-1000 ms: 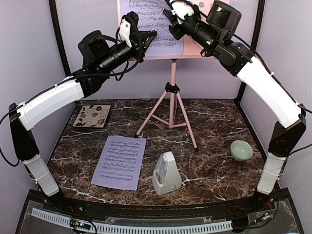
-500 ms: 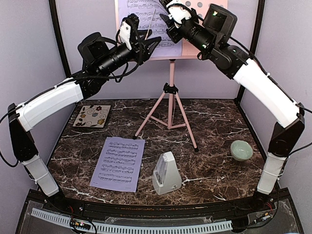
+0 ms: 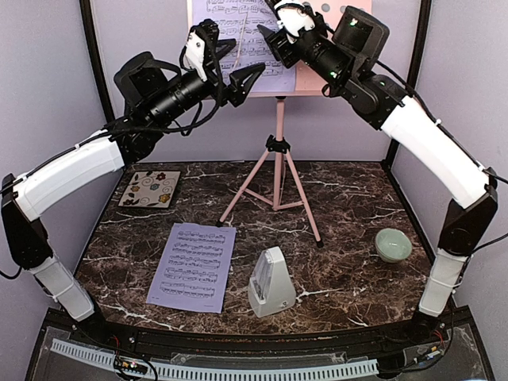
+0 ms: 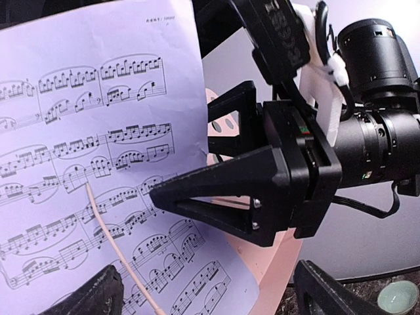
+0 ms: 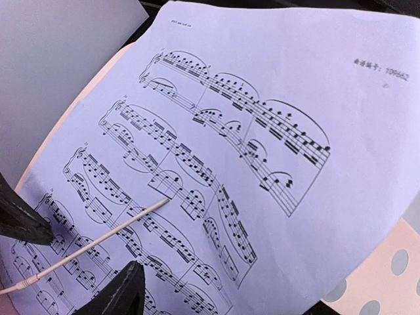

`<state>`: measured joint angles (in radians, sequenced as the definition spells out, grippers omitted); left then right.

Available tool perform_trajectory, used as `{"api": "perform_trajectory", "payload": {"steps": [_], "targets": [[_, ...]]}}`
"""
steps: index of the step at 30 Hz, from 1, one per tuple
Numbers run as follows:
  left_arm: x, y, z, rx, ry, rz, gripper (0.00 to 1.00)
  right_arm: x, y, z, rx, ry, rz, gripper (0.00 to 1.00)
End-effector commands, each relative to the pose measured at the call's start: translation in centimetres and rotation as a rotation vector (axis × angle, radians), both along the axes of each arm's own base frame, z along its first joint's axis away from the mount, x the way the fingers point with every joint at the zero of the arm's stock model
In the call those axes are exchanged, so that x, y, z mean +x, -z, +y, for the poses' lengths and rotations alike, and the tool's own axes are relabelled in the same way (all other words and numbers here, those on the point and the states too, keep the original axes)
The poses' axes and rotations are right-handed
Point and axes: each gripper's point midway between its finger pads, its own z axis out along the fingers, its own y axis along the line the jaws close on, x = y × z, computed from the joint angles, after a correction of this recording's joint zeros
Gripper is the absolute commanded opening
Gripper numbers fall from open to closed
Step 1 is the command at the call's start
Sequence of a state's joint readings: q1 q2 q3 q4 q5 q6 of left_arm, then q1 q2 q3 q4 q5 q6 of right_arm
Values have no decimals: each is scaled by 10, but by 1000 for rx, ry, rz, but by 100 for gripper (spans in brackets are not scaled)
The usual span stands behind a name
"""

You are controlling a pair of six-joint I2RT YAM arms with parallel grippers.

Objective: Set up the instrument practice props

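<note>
**Q:** How do the jaws stand?

**A:** Left gripper [image 3: 234,54]: jaws spread wide, holding nothing. In its own wrist view the two fingertips sit at the lower corners of the picture. Right gripper [image 5: 88,248]: jaws likewise apart, one finger in front of the paper and the other behind it, closed on nothing. The two grippers face each other, close together, high above the table [image 3: 357,198].

**Q:** What lies before them, and what gets in the way?

**A:** A lavender page [image 5: 262,131] of printed notes leans upright against the pink perforated desk [image 5: 387,289] of the music stand [image 3: 280,119]. A thin pale stick [image 5: 98,235] slants across the page and passes through the gap between the left gripper's fingers. Nothing grips it. In the left wrist view, the right gripper's near finger overlaps one edge of the page and hides part of the desk.

**Q:** And further out?

**A:** The stand's tripod legs are planted mid-rear on the dark marbled table.
- In front of them, left of centre, a second page [image 3: 193,266] lies flat.
- The metronome [image 3: 271,283] stands upright just beside that sheet's right edge, apart from it.
- A floral coaster [image 3: 150,189] lies at the left rear.
- A pale green bowl [image 3: 394,244] sits at the right, apart from the nearest tripod foot.

Both arms arch up and inward above all of these.
</note>
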<state>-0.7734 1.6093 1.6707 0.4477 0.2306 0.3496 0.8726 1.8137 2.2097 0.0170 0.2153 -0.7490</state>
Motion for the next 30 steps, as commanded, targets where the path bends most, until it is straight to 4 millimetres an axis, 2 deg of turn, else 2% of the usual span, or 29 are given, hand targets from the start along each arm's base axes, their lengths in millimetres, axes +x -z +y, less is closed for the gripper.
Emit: {"api": "perform_trajectory", "payload": {"steps": [1, 3, 6, 9, 14, 17, 20, 23, 27, 30], "targets": [[-28, -40, 38, -73, -64, -79, 95, -20, -35, -27, 111, 13, -48, 67], [-30, -38, 45, -75, -91, -73, 98, -21, -37, -31, 121, 21, -46, 71], [-31, -37, 59, -83, -135, -50, 99, -24, -41, -37, 141, 26, -38, 84], [-28, -33, 76, -109, -192, 22, 99, -30, -48, -47, 179, 20, -23, 91], [-13, 1, 109, -127, -320, 243, 99, -37, -42, -59, 208, -10, 82, 96], [-4, 32, 128, -137, -342, 401, 99, -42, -30, -64, 223, -40, 170, 98], [8, 64, 156, -186, -342, 573, 99, -57, -21, -73, 243, -95, 254, 98], [22, 107, 182, -190, -407, 730, 99, -68, -1, -74, 217, -141, 344, 98], [27, 185, 198, -150, -494, 990, 96, -79, 34, -82, 192, -163, 466, 98], [19, 237, 201, -162, -483, 1208, 93, -85, 70, -86, 186, -167, 576, 96]]}}
